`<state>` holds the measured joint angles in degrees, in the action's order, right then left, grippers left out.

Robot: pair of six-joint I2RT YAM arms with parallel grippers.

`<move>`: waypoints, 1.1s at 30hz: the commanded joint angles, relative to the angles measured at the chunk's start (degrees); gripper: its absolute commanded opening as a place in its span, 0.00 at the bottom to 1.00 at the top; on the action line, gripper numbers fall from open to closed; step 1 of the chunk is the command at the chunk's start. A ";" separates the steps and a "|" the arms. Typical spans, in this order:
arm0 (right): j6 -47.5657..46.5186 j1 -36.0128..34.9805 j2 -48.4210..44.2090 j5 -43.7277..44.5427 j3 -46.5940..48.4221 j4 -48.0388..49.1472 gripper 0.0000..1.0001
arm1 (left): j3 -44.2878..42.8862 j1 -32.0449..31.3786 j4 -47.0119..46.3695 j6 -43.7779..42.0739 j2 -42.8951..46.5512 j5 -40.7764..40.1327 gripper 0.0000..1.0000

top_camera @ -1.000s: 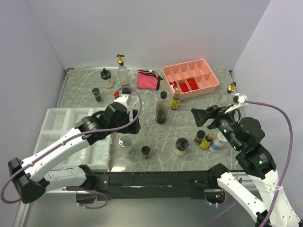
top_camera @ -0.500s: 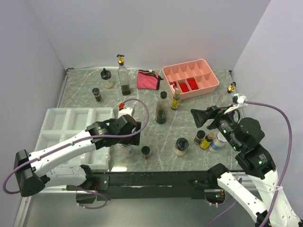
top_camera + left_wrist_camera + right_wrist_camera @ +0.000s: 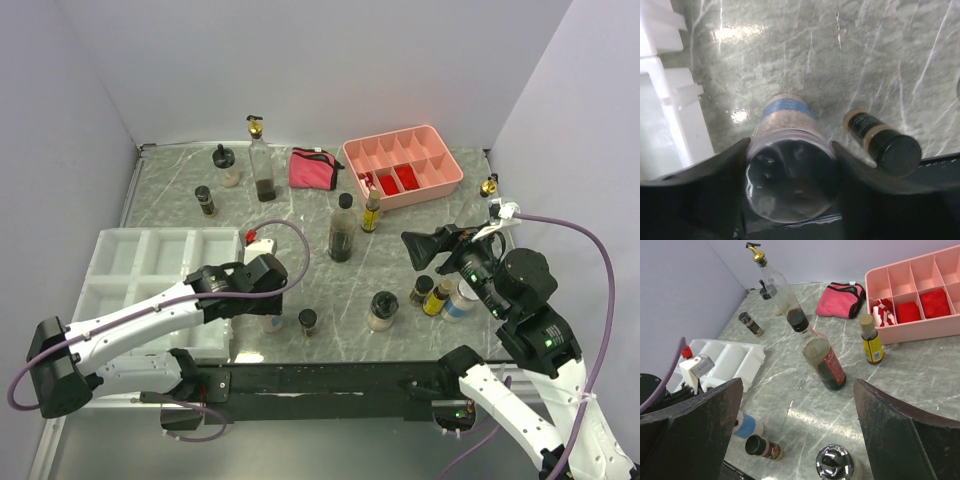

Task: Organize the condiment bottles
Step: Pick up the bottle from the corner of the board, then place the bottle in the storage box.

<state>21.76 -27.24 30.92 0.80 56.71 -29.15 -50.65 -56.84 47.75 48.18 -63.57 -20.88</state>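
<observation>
Left gripper [image 3: 790, 150]: my jaws press both sides of the blue-labelled jar [image 3: 787, 112] | jar upright near the table's [image 3: 420, 195] front edge, just beside the white tray [image 3: 150, 262], black-lidded jar [image 3: 885, 142] near | right gripper [image 3: 420, 248]: my jaws wide, holding nothing, over the table's right side.

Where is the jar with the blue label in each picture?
Top external: the blue-label jar peeks out near the front edge, just right of the white tray.
Left wrist: the jar fills the bottom middle, seen from above.
Right wrist: the jar is low on the left.
Shared landmark: the black-lidded spice jar is right next to it in every view.
</observation>
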 commanded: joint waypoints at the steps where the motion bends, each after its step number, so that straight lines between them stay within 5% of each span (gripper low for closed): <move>1: -0.31 -0.44 0.11 -0.01 -0.72 2.34 0.99 | -0.41 -0.29 0.68 3.14 1.78 -3.46 0.48; 2: -0.23 -0.35 0.02 -0.18 -0.63 2.25 0.99 | -0.76 -0.29 1.64 4.01 2.31 -4.07 0.41; 4: -0.23 -0.35 0.02 -0.27 -0.46 2.25 0.99 | -2.16 -0.29 2.52 5.33 3.10 -6.53 0.01; 16: 0.47 -0.44 0.63 -0.18 0.86 1.64 0.99 | -16.92 -0.12 8.66 23.41 10.92 -25.92 0.01; 20: 1.18 -0.53 2.04 -0.36 1.56 1.02 0.98 | -19.83 2.77 6.48 20.73 11.45 -30.26 0.01; 25: 1.36 -0.35 2.39 -0.01 1.56 0.41 0.99 | -22.56 18.93 1.48 12.74 8.56 -20.89 0.01; 33: 1.44 -0.44 1.78 0.61 0.77 0.41 0.99 | -27.04 42.37 3.75 18.43 0.82 -10.86 0.01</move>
<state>23.07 -27.24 33.08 0.86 56.55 -29.69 -73.01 -24.80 53.15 64.18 -60.66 -37.30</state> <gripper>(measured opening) 0.988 0.630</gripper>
